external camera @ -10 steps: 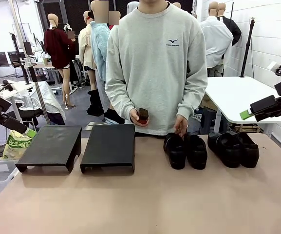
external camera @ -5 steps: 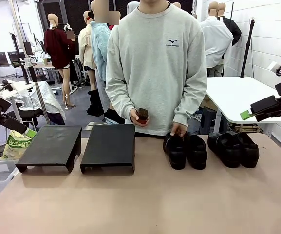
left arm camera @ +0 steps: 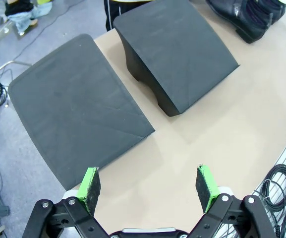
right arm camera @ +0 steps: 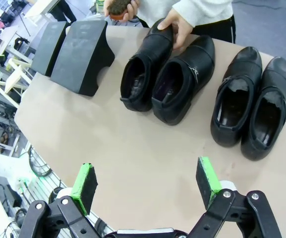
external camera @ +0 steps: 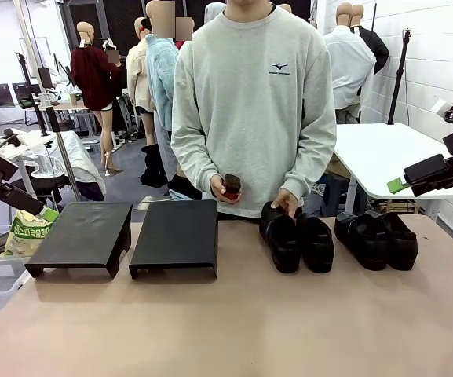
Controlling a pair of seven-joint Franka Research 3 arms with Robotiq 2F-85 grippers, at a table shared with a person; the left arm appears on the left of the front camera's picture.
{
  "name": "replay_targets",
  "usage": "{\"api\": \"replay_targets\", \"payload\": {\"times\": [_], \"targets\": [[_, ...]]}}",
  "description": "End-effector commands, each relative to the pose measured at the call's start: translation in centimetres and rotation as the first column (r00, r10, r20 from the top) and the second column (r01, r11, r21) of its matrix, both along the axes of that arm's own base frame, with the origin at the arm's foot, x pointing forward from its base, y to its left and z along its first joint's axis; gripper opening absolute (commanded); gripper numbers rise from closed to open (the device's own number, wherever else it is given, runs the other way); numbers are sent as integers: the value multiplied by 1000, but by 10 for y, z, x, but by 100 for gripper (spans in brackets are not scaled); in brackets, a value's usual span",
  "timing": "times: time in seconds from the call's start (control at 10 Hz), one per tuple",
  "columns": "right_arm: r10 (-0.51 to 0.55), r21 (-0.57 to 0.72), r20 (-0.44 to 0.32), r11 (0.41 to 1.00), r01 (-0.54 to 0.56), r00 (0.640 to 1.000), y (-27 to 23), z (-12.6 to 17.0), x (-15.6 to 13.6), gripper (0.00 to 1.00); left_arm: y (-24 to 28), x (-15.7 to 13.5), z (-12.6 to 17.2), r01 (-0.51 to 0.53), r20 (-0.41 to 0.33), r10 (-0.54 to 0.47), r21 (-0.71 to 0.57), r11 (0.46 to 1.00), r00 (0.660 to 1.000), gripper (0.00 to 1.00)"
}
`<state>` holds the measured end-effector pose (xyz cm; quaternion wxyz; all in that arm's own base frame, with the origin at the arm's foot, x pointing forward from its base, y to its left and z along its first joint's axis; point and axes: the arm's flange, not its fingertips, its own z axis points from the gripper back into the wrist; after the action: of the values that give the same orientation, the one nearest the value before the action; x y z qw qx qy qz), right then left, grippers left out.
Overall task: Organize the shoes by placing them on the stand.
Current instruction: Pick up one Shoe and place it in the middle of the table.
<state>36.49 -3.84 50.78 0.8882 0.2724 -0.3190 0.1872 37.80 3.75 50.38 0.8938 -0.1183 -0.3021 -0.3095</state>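
Note:
Two pairs of black shoes stand on the table's right half. One pair (external camera: 298, 240) is near the middle and the other (external camera: 377, 238) is farther right. The person's hand (external camera: 286, 203) rests on the toe of the leftmost shoe (right arm camera: 143, 74). Its mate (right arm camera: 185, 82) and the other pair (right arm camera: 252, 106) lie beside it. Two black foam stands (external camera: 81, 234) (external camera: 175, 234) sit on the left half. My left gripper (left arm camera: 147, 183) hovers open above the stands (left arm camera: 78, 119) (left arm camera: 177, 54). My right gripper (right arm camera: 145, 183) is open high over the table in front of the shoes, and appears at the right edge (external camera: 403, 181).
The person at the far edge holds a small dark brown block (external camera: 231, 185) in the other hand. A white side table (external camera: 383, 149) stands behind on the right. A bin with a green bag (external camera: 23, 229) sits off the left edge.
The person's hand has closed over the toe of the leftmost shoe and nudged it slightly. Neither arm has moved.

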Motion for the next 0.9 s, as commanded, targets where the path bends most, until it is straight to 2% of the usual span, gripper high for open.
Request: {"api": "replay_targets", "payload": {"times": [0.0,0.8], "targets": [[17,21,11,1000,-17,1000,0,-2,3,100,3,0,-1,17,4,-17,-9,1000,1000,100],[17,21,11,1000,-17,1000,0,-2,3,100,3,0,-1,17,4,-17,-9,1000,1000,100]]}}
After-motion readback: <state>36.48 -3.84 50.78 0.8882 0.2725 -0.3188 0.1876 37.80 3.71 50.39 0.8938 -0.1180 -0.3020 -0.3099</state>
